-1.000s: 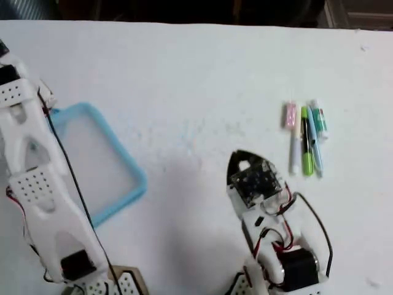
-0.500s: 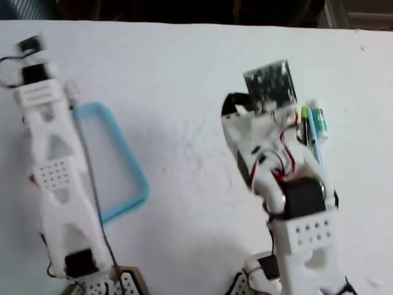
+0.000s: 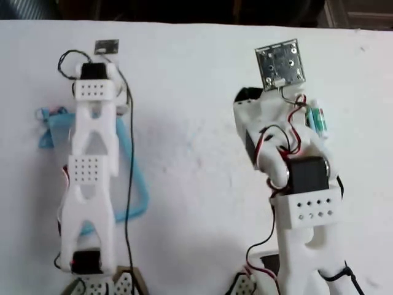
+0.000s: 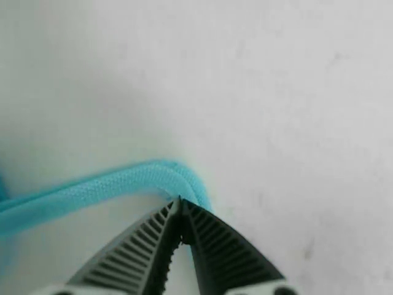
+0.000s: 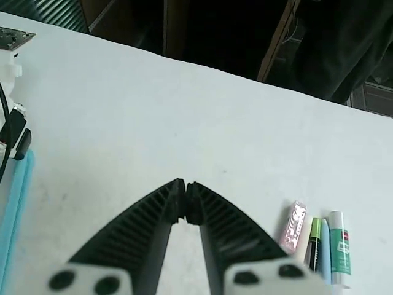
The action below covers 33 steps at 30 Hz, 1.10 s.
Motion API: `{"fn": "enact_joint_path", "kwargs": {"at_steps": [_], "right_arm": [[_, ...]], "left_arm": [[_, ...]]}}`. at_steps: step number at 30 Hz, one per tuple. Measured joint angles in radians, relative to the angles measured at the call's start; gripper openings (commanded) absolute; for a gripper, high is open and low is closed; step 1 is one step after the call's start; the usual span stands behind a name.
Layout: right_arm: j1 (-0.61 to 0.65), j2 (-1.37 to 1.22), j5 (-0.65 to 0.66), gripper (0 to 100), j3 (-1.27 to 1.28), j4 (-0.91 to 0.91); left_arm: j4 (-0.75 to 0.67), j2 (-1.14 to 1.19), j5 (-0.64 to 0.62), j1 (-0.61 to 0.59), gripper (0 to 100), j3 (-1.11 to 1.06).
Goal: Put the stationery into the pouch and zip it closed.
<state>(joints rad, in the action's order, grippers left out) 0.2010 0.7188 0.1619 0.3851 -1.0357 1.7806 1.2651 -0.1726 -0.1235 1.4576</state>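
left gripper (image 4: pixel 181 209): jaws pressed together, empty, tips at a corner of the pouch (image 4: pixel 123 181) rim; its arm has just swung out over the pouch.
right gripper (image 5: pixel 185 190): closed, empty; has advanced, well apart from the pouch.
stationery (image 5: pixel 319 249): far from the pouch, nothing packed yet.

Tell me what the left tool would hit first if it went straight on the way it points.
The pouch: its blue corner lies right ahead of the left tool, so close to the shut tips that I cannot tell whether they touch. Beyond it lies the table.
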Motion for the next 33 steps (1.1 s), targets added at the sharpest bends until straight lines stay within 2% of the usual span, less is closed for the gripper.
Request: {"fn": "enact_joint_path", "kwargs": {"at_steps": [3, 9, 16, 20, 26, 30, 33], "right_arm": [[0.0, -0.002, 0.0, 1.7, 0.0, 0.006], [0.0, -0.029, 0.0, 1.7, -0.006, 0.023], [-0.008, -0.232, 0.0, 1.7, -0.181, 0.023], [-0.021, -0.387, -0.015, 1.7, -0.356, 0.011], [-0.091, -0.618, -0.164, 1.8, -0.667, -0.124], [-0.08, -0.764, -0.187, 1.8, -0.842, -0.27], [-0.038, -0.848, -0.192, 1.8, -0.931, -0.371]], "left_arm": [[0.006, -0.012, 0.0, 0.035, 2, -0.021], [0.006, -0.144, 0.0, 0.123, 2, -0.201], [-0.008, -0.376, -0.002, 0.298, 2, -0.618], [-0.04, -0.488, -0.002, 0.31, 2, -0.802], [-0.043, -0.686, -0.009, 0.21, 2, -0.888], [-0.104, -0.795, -0.124, 0.044, 2, -0.904], [-0.239, -0.779, -0.222, -0.078, 2, -0.961]]}}
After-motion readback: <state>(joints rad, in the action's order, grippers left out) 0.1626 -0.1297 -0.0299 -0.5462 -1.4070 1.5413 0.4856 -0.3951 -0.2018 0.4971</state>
